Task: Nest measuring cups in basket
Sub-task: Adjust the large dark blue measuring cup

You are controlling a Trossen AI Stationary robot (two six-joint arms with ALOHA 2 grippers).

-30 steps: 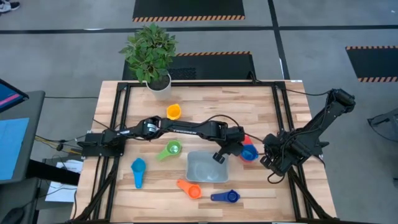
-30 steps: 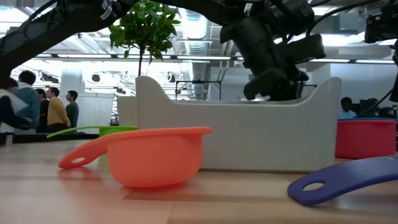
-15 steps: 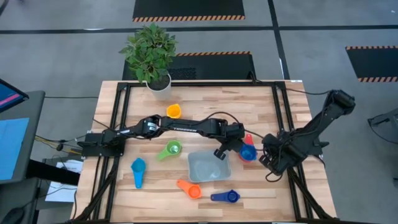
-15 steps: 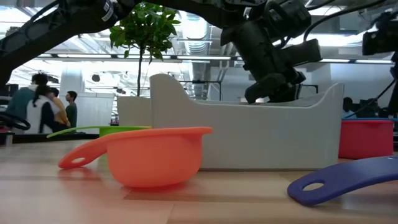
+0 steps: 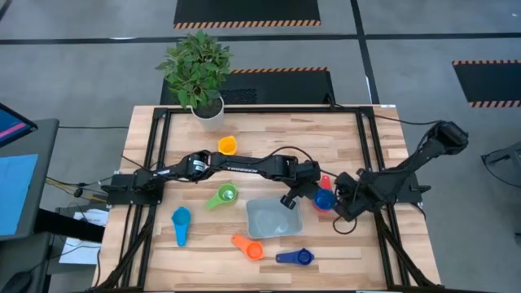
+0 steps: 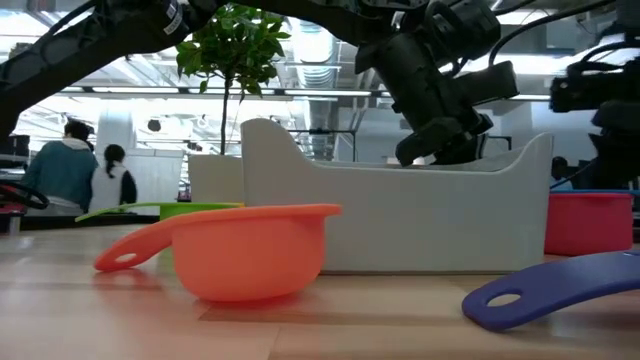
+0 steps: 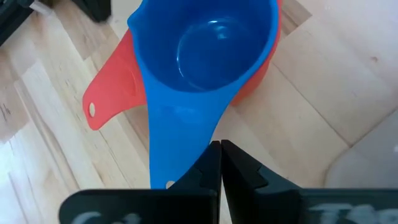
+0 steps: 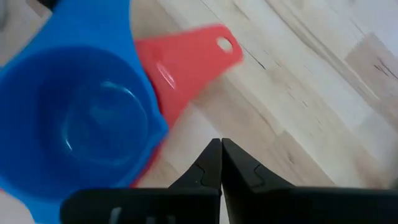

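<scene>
While our left gripper (image 5: 286, 201) reaches across the worktop (image 5: 269, 138) to the far right corner of the basket (image 5: 273, 218), its jaws stand closed and empty beside the handle of the blue measuring cup (image 7: 205, 46), which sits nested inside the red measuring cup (image 7: 109, 99) just beside the basket's right wall. Our right gripper (image 5: 339, 203) hangs close on the other side of that stacked pair with its jaws shut and nothing between them; its wrist view looks down on the blue bowl and the red handle. We see the basket lying empty near the front middle of the worktop. Around it, apart from one another, lie the green measuring cup (image 5: 223, 196) to its left, the light blue measuring cup (image 5: 180, 221) farther left, the orange measuring cup (image 5: 248, 247) at its front edge, the dark blue measuring cup (image 5: 297, 257) at its front right, and the yellow measuring cup (image 5: 227, 146) well behind, near the potted plant (image 5: 198, 73).
</scene>
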